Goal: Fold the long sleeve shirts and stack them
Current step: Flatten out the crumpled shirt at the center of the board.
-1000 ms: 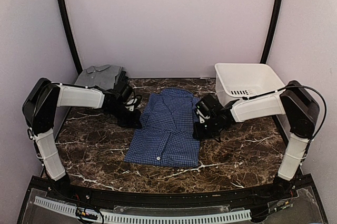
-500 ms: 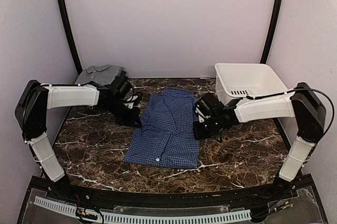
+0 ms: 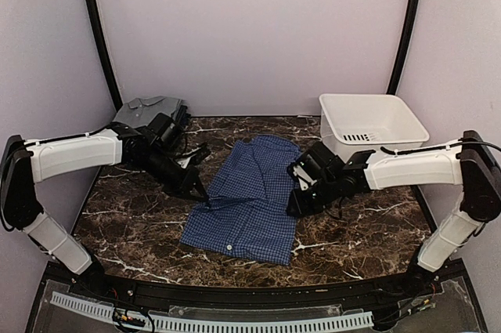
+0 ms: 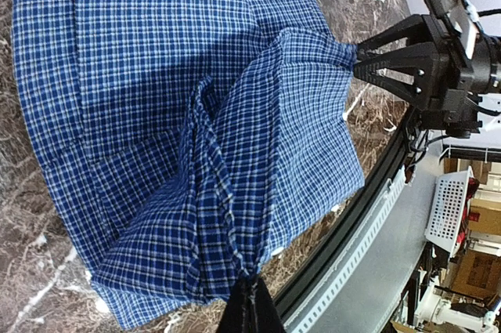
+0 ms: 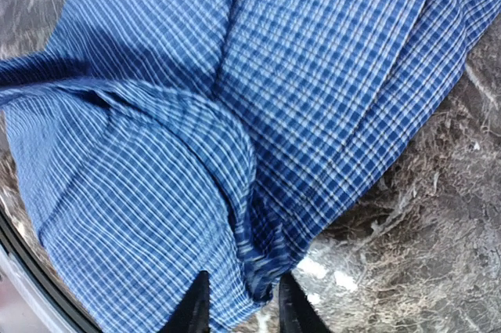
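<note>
Left gripper [image 4: 246,299] is pressed shut on a gathered pinch of the blue shirt [image 3: 252,192], taken at that shirt's left edge about halfway along its length. Your right gripper [image 4: 358,57] is clamped on the opposite edge. Its own wrist view shows a fold of check cloth filling the gap between the two fingers, and the left wrist view shows the fabric drawn to a point at its tips. Between the two pinches the cloth rises in a ridge off the table [image 3: 368,223]. The collar end lies flat toward the back and the hem end lies flat toward you.

As for progress, I judge you somewhere past the middle. No sleeve sticks out from the blue shirt, which lies as a narrow panel, so the sleeves look tucked in already. The step in hand seems to be the crosswise fold that halves its length. The grey shirt [image 3: 145,110] sits at the back left corner, well apart, and appears folded, though the left arm hides part of it, so I would not swear to that. You have yet to finish this fold, flatten it, and set one shirt on the other. The white tub [image 3: 391,135] stands at the back right, behind the right arm.
</note>
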{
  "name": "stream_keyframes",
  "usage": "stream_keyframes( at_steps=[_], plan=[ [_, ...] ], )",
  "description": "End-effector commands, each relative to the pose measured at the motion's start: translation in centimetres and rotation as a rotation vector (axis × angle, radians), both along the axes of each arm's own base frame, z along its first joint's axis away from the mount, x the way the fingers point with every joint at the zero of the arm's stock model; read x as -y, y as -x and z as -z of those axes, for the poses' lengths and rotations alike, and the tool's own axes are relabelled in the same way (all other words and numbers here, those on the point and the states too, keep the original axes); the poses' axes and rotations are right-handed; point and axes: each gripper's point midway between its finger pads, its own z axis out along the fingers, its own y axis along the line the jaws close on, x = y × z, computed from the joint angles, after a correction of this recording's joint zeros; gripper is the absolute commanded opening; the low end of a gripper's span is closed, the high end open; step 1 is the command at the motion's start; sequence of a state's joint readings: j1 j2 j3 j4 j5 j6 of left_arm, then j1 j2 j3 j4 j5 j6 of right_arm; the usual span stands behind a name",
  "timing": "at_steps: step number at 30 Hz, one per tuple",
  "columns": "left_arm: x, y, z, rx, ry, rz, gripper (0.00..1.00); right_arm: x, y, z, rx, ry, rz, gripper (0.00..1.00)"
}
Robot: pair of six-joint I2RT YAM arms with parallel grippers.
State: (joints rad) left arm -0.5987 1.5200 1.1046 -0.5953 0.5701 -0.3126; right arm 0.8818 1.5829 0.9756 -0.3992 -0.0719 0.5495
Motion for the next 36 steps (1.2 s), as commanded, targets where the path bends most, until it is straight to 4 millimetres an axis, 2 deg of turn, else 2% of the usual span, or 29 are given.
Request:
stream_keyframes(
  at_steps=[1,5,9,13,17,25,28,31,36],
  plan=[
    [-0.5,2.7,-0.2,-0.064,0.027,0.049,0.0,0.4,1.2,1.3,-0.045,0.002,0.001,0.31],
    [-0.3,3.1,-0.8,-0.067,0.056,0.055,0.0,0.5,1.5,1.8,-0.056,0.002,0.015,0.39],
    [-0.2,3.9,-0.8,-0.094,0.07,0.065,0.0,0.4,1.2,1.8,-0.033,-0.009,0.024,0.42],
    [-0.5,4.8,-0.6,-0.112,0.063,0.065,0.0,0.0,1.0,2.6,-0.03,-0.013,0.024,0.41],
    [-0.9,4.9,-0.7,-0.114,0.048,0.05,0.0,-0.5,0.7,2.4,-0.012,-0.022,0.025,0.3],
    [-1.7,5.7,-0.8,-0.139,0.016,0.027,0.0,-1.1,1.5,0.0,0.032,-0.013,-0.015,0.03],
    [-2.4,6.3,-0.9,-0.159,-0.014,0.011,0.0,-1.8,2.9,-1.5,0.038,-0.042,-0.087,0.0],
    [-3.5,7.1,-0.9,-0.187,-0.051,-0.039,0.0,-3.4,5.8,-3.2,0.0,-0.136,-0.218,0.0],
    [-5.8,8.8,-1.0,-0.226,-0.104,-0.141,0.0,-5.5,12.7,-5.5,-0.095,-0.27,-0.461,0.0]
  ],
)
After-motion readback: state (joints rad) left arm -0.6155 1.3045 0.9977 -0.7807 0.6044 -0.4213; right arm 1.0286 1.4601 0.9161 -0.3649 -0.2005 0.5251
